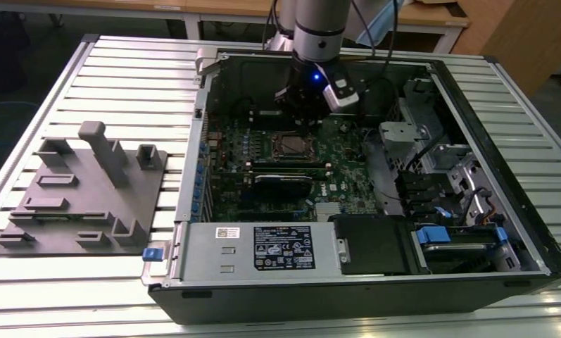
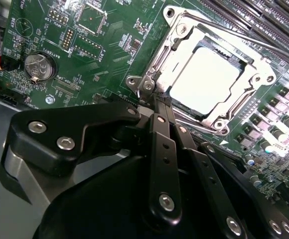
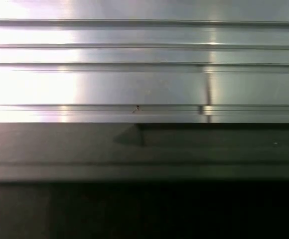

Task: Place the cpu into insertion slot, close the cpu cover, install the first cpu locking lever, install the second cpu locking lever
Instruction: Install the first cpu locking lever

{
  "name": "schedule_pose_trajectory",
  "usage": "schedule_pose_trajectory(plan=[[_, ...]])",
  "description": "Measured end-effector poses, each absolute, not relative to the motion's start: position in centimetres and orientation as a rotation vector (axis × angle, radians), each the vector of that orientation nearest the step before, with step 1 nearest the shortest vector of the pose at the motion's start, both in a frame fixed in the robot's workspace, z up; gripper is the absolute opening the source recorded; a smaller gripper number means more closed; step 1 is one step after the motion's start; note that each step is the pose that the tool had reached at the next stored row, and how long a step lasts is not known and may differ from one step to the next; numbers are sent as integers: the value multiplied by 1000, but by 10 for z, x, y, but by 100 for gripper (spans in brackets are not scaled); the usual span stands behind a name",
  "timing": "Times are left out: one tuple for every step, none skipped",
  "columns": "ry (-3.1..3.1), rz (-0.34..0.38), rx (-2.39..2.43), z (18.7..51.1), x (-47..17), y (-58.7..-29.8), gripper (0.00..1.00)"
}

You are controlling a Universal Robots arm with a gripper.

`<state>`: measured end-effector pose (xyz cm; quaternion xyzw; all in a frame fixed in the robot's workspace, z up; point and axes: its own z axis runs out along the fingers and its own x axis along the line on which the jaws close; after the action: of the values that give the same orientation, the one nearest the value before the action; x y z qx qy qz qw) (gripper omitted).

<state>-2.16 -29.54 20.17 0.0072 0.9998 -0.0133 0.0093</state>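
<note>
In the second wrist view the cpu [image 2: 204,82] lies flat in its socket, its pale silver top showing through the window of the cpu cover [image 2: 256,74]. The cover lies down over it. A thin metal locking lever [image 2: 244,37] runs along the socket's far side. My gripper [image 2: 154,102] is shut with nothing visible between its fingertips, which sit at the socket's corner hinge [image 2: 147,84]. In the exterior view the gripper [image 1: 304,120] hangs inside the open computer case, just above the socket [image 1: 290,146].
A grey fixture plate [image 1: 83,190] lies on the slatted table [image 3: 134,74] at the exterior view's left. A labelled power supply box [image 1: 261,246] fills the case's near side. A coin battery [image 2: 37,67] and memory slots [image 2: 264,15] flank the socket.
</note>
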Motion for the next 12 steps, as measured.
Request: schedule_pose_trajectory(plan=[[3123,-42,22,203,-22,-295,11],[3123,-42,22,203,-22,-295,11],[3122,-41,22,203,-22,-295,11],[3122,-42,22,203,-22,-295,11],[3122,-44,22,203,-21,-295,11],[3122,-47,22,203,-21,-295,11],[3122,-49,22,203,-22,-295,11],[3122,-52,22,203,-22,-295,11],[3122,-55,22,202,-22,-295,11],[3122,-57,22,202,-22,-295,11],[3122,-58,22,202,-22,-295,11],[3122,-59,22,202,-22,-295,11]])
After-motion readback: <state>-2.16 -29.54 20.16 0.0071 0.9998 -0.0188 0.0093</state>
